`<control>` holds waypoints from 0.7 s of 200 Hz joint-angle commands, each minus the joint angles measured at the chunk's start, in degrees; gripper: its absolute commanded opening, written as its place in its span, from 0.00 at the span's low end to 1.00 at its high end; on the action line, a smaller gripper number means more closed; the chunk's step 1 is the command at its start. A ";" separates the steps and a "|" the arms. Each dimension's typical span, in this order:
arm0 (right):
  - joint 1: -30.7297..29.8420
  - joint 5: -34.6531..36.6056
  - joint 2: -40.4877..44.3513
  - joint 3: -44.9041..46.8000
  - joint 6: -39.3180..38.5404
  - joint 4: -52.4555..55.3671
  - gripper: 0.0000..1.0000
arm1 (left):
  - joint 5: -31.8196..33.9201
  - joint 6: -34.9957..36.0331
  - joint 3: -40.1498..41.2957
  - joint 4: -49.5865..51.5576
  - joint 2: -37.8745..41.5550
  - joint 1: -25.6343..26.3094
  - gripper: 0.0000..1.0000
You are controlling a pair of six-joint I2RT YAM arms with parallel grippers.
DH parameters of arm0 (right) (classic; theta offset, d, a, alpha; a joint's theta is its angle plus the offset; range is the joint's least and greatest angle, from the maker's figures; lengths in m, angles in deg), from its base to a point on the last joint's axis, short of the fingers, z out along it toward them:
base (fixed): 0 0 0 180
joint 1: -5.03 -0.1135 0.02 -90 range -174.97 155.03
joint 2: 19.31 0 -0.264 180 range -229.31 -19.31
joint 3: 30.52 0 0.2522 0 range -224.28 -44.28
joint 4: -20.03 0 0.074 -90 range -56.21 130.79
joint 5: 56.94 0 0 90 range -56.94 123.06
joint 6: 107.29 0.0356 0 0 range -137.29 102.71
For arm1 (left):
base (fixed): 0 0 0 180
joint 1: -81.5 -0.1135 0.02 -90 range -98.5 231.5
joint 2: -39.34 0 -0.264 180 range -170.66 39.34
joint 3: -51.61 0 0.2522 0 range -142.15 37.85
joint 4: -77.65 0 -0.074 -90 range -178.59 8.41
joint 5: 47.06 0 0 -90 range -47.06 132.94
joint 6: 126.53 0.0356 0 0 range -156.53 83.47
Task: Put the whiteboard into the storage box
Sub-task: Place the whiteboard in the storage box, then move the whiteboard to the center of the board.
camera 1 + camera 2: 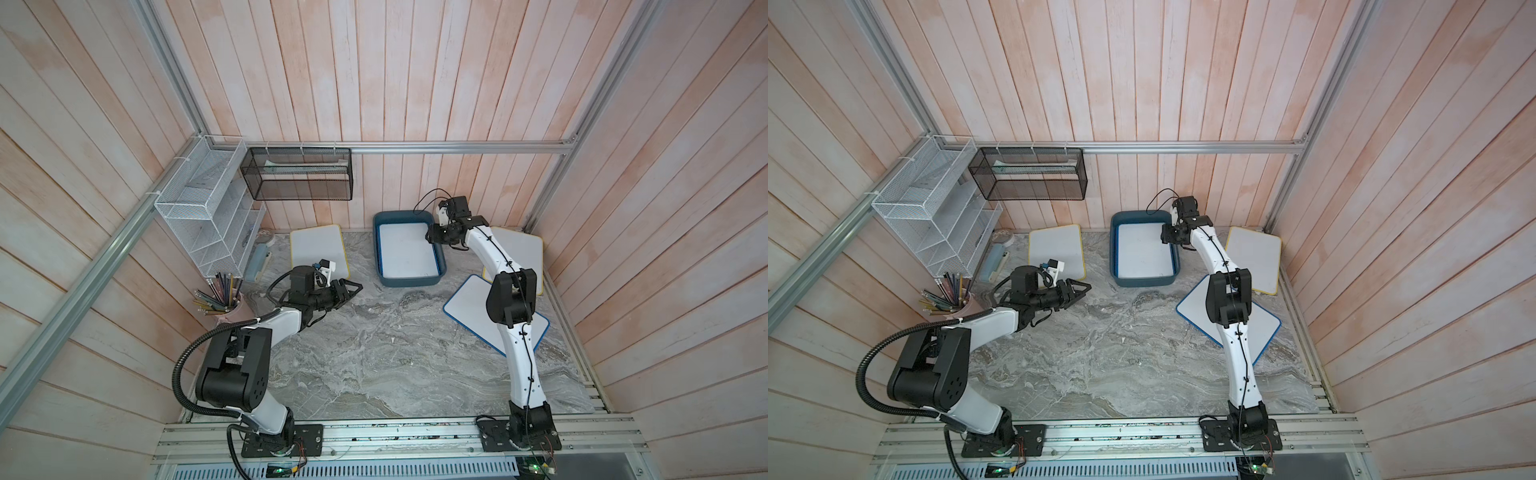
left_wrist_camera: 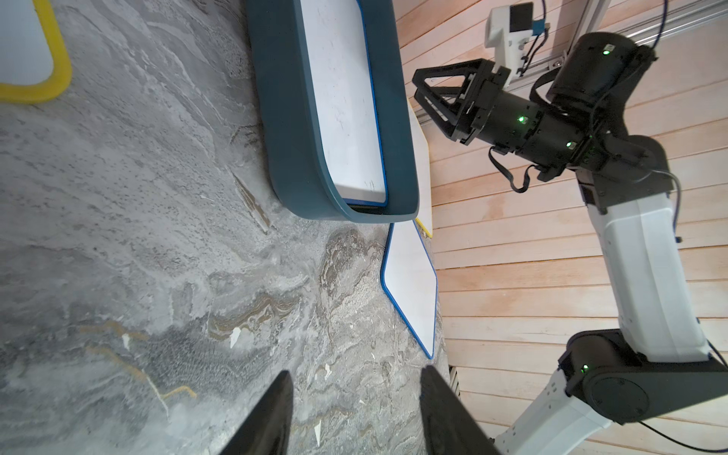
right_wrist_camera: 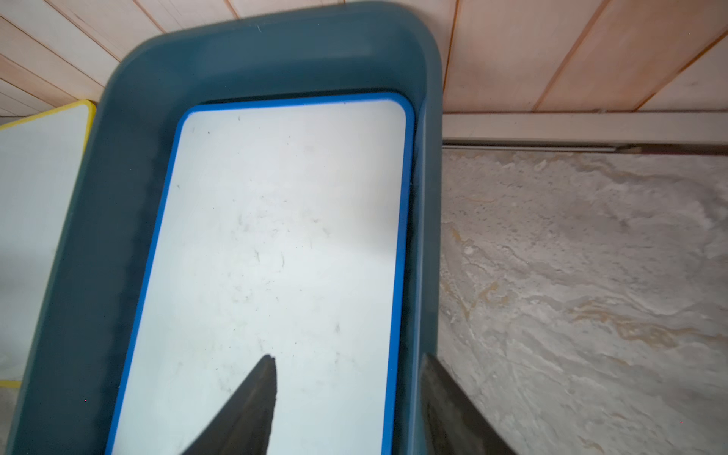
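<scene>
Whiteboard (image 3: 275,236) lies flat in box (image 3: 98,236); my right hand (image 3: 348,356), jaws parted and empty, should rise straight without nudging either.

The storage box (image 1: 409,282) (image 1: 1144,281) (image 2: 283,118) (image 3: 98,197), a dark teal-blue tub with rounded corners and low sloping walls, stands upright at the back of the grey marbled table (image 1: 374,353). Inside it a blue-framed whiteboard (image 1: 407,249) (image 1: 1144,251) (image 2: 342,98) (image 3: 275,236) lies flat and face up, covering nearly all of the floor, its white surface faintly smudged. Outside, flat on the table, lie a second blue-framed whiteboard (image 1: 469,303) off the box's front right corner, a left yellow-framed whiteboard (image 1: 316,249) and a right yellow-framed whiteboard (image 1: 519,249).
</scene>
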 commanded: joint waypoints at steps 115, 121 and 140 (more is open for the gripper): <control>-9.56 -6.48 35.14 54.96 2.70 -32.24 0.58 | 23.20 11.81 -13.96 19.22 -5.17 -1.15 0.54; -9.68 -6.82 36.54 57.44 2.92 -34.03 0.58 | 25.03 12.37 -15.49 21.28 -6.25 -1.20 0.54; -10.30 -6.37 39.85 62.62 2.55 -37.03 0.58 | 29.78 13.76 -20.84 26.86 -10.07 -1.31 0.54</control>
